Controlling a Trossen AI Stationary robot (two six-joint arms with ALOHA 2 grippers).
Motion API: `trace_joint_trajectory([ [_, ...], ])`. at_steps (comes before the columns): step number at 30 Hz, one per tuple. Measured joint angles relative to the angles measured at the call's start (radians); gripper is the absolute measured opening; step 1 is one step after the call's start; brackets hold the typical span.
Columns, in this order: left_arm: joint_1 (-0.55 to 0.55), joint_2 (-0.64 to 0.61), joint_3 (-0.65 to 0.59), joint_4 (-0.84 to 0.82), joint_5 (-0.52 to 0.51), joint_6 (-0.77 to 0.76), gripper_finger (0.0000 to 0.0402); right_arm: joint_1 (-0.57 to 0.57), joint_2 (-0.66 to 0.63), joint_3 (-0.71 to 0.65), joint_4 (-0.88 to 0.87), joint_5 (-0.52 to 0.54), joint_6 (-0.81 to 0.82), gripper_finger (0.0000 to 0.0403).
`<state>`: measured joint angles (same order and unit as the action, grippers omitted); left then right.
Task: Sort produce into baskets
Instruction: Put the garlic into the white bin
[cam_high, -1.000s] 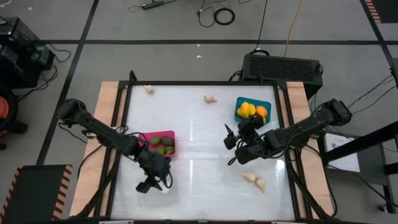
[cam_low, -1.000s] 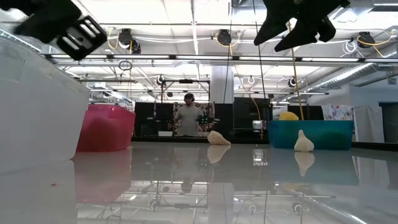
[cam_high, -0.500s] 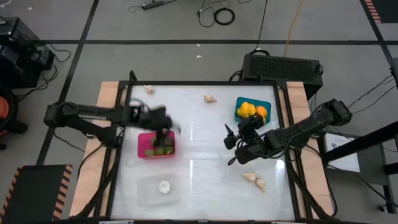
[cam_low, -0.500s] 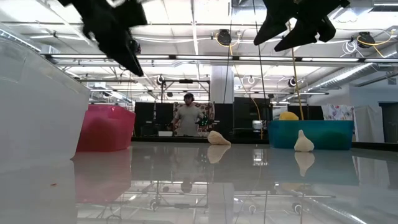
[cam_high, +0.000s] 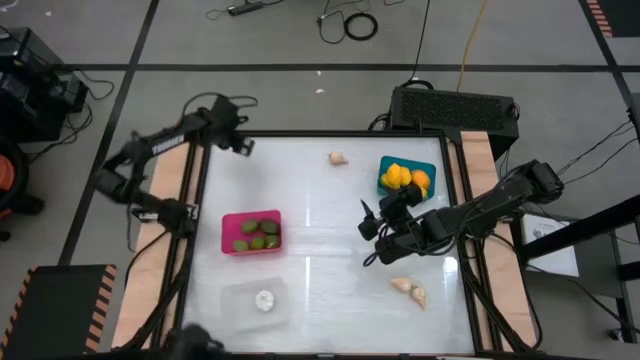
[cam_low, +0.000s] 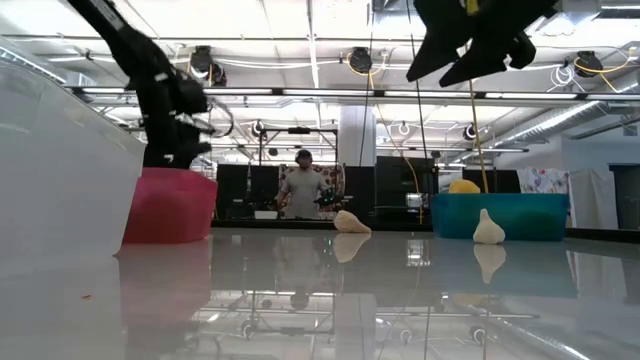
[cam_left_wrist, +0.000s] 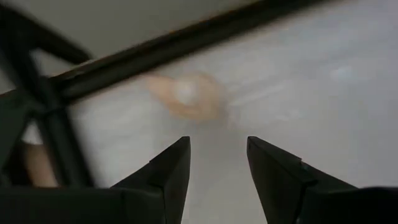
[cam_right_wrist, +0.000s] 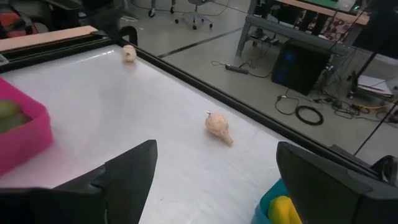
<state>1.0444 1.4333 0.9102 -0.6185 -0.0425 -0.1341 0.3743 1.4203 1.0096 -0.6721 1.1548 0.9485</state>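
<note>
My left gripper (cam_high: 240, 145) hangs open over the table's far left corner. A whitish garlic bulb (cam_left_wrist: 186, 96) lies on the table just beyond its fingertips; in the high view the gripper hides it. My right gripper (cam_high: 372, 226) is open and holds nothing above the table's middle right, near the teal basket (cam_high: 407, 177) of yellow-orange fruits. The pink basket (cam_high: 250, 232) holds green oval fruits. The clear basket (cam_high: 255, 300) holds one garlic bulb (cam_high: 264, 299). Loose bulbs lie at the far middle (cam_high: 338, 158) and near right (cam_high: 408, 290).
A black frame (cam_high: 320, 133) runs round the white tabletop, with wooden strips along the left and right sides. A black box (cam_high: 455, 108) stands behind the far right corner. The tabletop is bare between the pink and teal baskets. A person (cam_low: 302, 190) stands far off in the room.
My left gripper has swung from above the clear basket at the near left, past the pink basket, to the far left corner, and now stands over the garlic bulb there. It has rolled on the way. The bulb in the clear basket has come into sight.
</note>
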Motion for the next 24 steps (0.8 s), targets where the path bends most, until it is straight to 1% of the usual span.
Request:
trace_joint_trajectory([
  [2,0.068,0.065,0.030,0.000,0.001,-0.020,0.0166,-0.011,0.009,0.000,-0.001,0.000,0.000,0.0322],
  [5,0.123,0.150,0.077,0.000,0.004,-0.042,0.0166,-0.034,0.027,0.000,0.001,0.000,0.000,0.0322],
  [8,0.137,0.191,0.120,0.007,0.025,-0.014,0.0166,-0.054,0.044,0.000,0.001,-0.005,0.000,0.0322],
  [15,0.121,0.194,0.162,0.013,0.050,0.010,0.0168,-0.084,0.080,0.000,0.000,-0.009,-0.002,0.0322],
  [17,0.119,0.205,0.162,0.007,0.054,0.011,0.0176,-0.088,0.082,0.000,-0.001,-0.009,-0.005,0.0322],
  [19,0.119,0.224,0.162,-0.016,0.085,0.012,0.0187,-0.093,0.082,0.000,0.006,-0.009,-0.011,0.0322],
  [24,0.118,0.281,0.162,-0.034,0.136,0.036,0.0232,-0.093,0.081,0.000,0.012,-0.009,-0.026,0.0322],
])
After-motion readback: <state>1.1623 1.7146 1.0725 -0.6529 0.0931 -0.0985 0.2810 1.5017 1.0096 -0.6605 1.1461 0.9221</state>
